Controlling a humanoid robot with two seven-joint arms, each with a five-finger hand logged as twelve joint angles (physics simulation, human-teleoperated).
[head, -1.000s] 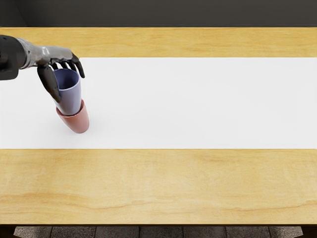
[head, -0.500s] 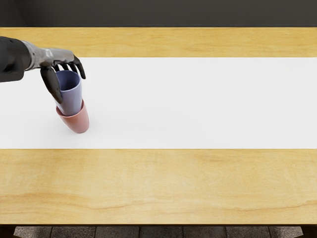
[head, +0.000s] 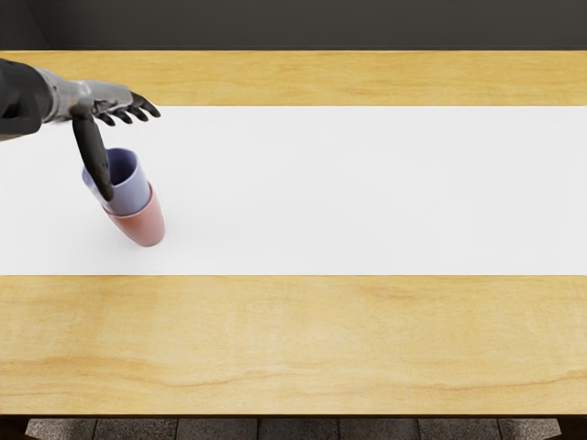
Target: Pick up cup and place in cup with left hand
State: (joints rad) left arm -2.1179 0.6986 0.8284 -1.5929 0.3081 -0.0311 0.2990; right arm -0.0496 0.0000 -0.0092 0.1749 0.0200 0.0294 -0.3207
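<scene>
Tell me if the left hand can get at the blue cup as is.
Probably yes: the left hand is open right by the blue cup, whose upper part stands clear of the pink cup. Nothing visible blocks it.

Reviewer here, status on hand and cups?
Left hand open, thumb before blue cup. Blue cup seated in pink cup, rim showing above. Right hand out of view.

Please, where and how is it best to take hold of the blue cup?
Probably by the upper wall of the blue cup, just below its rim, coming from above with thumb and fingers on opposite sides. Its open mouth faces up, and its lower part is hidden inside the pink cup, so only the upper wall is free.
</scene>
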